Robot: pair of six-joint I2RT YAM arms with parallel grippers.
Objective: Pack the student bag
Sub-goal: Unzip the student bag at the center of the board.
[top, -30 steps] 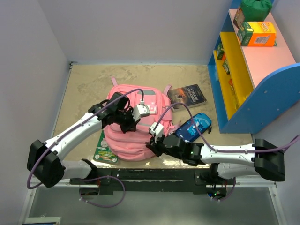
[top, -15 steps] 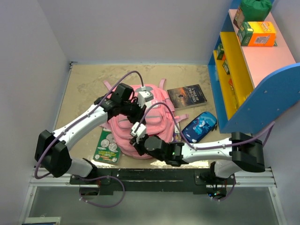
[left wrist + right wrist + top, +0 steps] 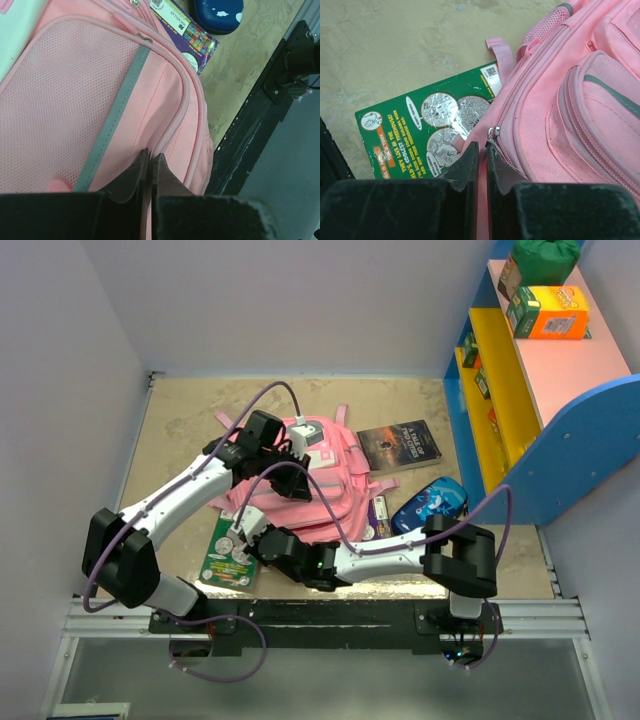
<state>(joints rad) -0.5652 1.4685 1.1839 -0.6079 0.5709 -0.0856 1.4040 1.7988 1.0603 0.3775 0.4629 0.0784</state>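
The student bag, a large pink backpack with grey trim, lies in the middle of the table. My left gripper is on top of it, shut and pinching a fold of pink fabric next to a zip seam. The mesh pocket and grey stripe show beside the jaws. My right gripper is at the bag's near left corner. It is shut on a pink pull strip just below the metal zip slider of the bag.
A green book lies partly under the bag's near left corner; it also shows in the right wrist view. A dark book, a dark-blue pencil case and a purple booklet lie to the right. A blue and yellow shelf stands far right.
My right arm has swung left across the bag's near side to its left corner. My left gripper moved back and right on the bag. The bag turned a little and the pencil case shifted right.
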